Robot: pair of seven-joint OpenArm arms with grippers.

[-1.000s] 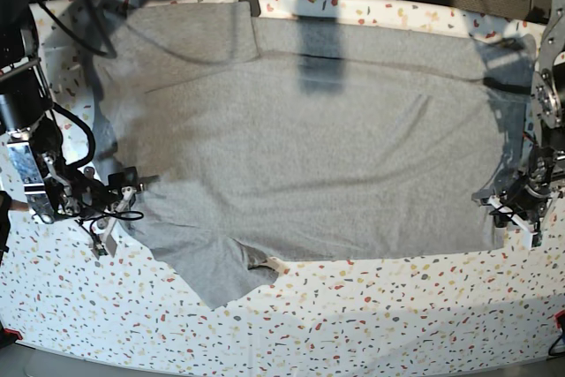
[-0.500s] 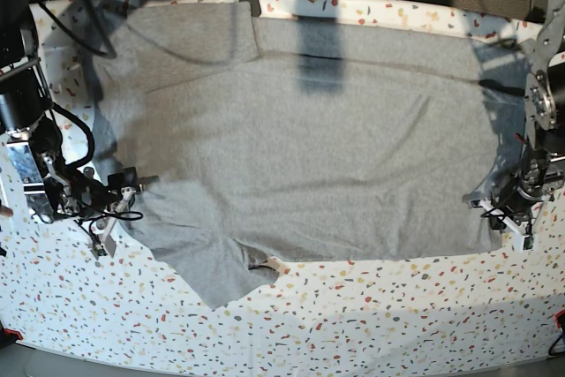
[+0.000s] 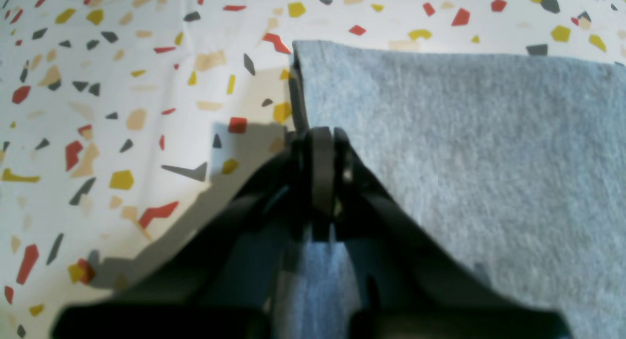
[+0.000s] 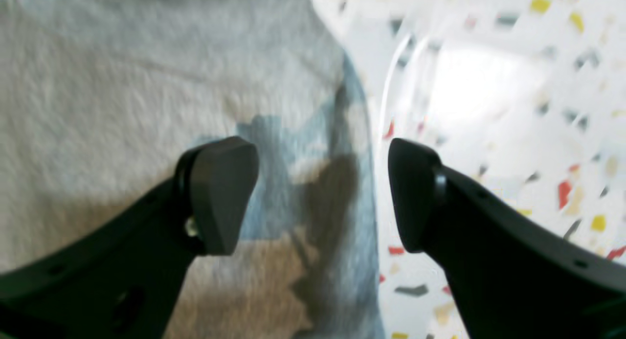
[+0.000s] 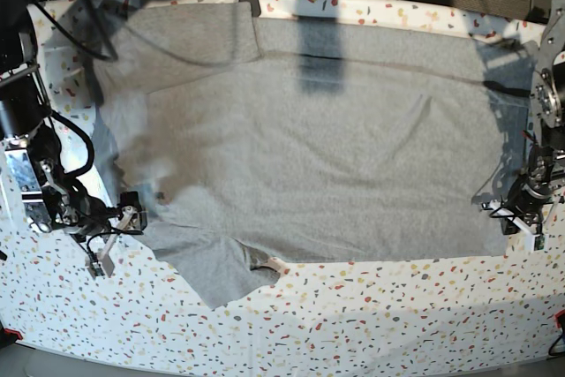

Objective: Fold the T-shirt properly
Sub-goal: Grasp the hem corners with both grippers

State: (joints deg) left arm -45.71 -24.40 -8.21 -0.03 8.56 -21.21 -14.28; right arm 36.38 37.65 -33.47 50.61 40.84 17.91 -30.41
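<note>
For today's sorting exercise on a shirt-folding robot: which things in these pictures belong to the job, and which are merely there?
Part of the job:
- T-shirt, spread flat
- left gripper, shut on the shirt's edge near a corner
- right gripper, jaws open over the shirt's other edge

Merely there:
- speckled table cover
- cables at the back

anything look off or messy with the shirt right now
The T-shirt lies mostly flat, but its near sleeve is bunched and crumpled toward the table's front edge, with a wrinkle beside it.
</note>
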